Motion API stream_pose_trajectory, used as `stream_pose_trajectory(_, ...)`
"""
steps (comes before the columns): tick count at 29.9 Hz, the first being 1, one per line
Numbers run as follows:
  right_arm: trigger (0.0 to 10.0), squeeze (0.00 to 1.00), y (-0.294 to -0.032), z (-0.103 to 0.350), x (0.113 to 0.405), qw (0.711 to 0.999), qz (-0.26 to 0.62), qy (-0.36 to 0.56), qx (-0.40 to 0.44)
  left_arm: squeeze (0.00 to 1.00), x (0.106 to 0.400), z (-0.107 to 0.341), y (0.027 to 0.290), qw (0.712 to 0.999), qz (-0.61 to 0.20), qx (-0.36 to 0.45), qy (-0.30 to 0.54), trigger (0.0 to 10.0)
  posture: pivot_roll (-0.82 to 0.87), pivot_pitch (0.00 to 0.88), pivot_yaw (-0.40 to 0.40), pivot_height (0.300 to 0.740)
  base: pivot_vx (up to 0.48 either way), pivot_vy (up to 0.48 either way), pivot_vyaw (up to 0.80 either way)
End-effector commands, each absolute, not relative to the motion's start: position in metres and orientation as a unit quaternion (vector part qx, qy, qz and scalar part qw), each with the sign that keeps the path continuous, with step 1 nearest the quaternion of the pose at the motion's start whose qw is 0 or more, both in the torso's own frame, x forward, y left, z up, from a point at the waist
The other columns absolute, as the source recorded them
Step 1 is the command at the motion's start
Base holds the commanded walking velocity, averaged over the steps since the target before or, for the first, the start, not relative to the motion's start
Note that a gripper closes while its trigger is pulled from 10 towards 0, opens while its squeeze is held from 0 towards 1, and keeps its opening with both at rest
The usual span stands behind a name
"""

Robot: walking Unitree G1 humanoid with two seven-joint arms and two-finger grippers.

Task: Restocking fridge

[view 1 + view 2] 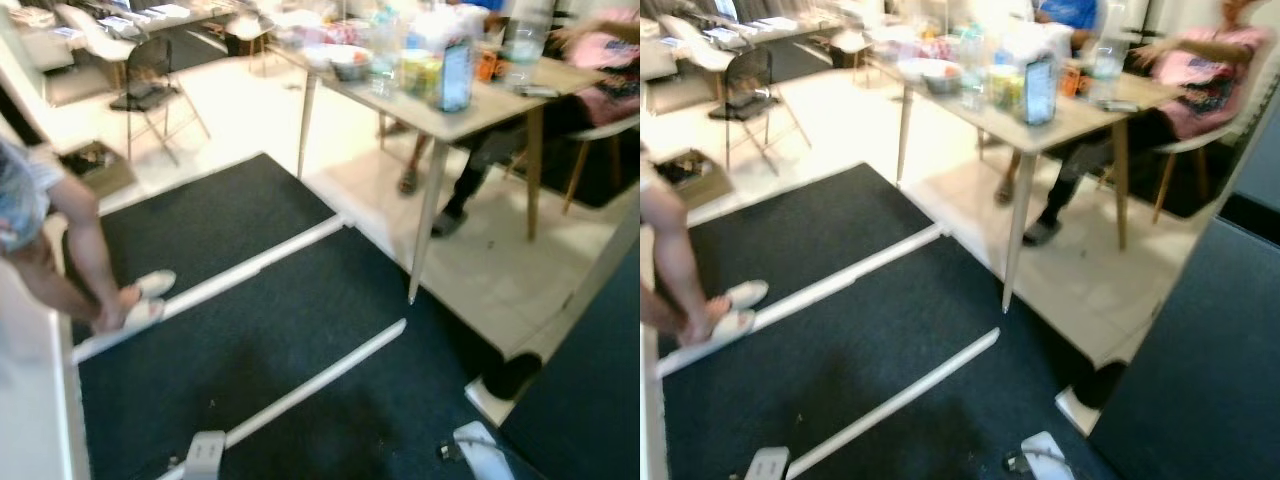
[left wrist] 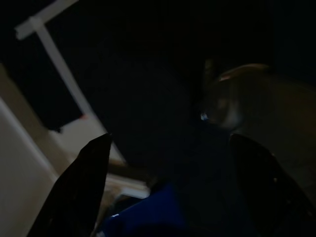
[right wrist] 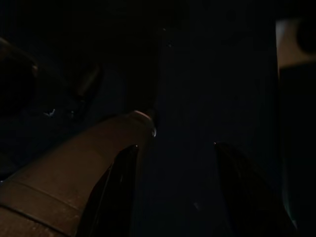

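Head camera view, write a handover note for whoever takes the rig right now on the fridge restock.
Left end effector: open, empty, hanging idle over the dark carpet.
Right end effector: open, empty, also idle.
Items: bottles and containers stand on the light wooden table ahead to the right, a seated person beside it. Another person's legs stand at left.
Done: nothing picked up yet.
Left: walk to the table, fetch items, find the fridge, load it.
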State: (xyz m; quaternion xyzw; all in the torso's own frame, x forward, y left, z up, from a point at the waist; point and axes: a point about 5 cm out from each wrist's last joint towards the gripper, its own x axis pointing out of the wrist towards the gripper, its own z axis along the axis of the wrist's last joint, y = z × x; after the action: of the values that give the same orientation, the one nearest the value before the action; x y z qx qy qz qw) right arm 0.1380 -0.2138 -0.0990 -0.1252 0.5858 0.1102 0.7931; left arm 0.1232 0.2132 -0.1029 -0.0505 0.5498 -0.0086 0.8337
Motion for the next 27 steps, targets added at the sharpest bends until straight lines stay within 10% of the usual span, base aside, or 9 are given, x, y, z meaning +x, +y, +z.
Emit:
stream_pose_trajectory(1, 10.0, 0.0, -0.2092, -0.0996, 0.1388, 0.796, 0.109, 0.583, -0.118, 0.0, 0.1268, -0.1013, 0.2159, 0.838, -0.003, -0.05, 0.543, 10.0, -0.01, 0.0, 0.067, 0.74, 0.0, 0.0, 0.79)
stream_pose_trajectory(27, 10.0, 0.0, -0.2062, -0.1006, 0.1376, 0.801, 0.105, 0.58, -0.108, 0.0, 0.1256, -0.1012, 0.2181, 0.836, -0.011, -0.035, 0.547, 10.0, -0.02, 0.0, 0.075, 0.74, 0.3, 0.0, 0.0)
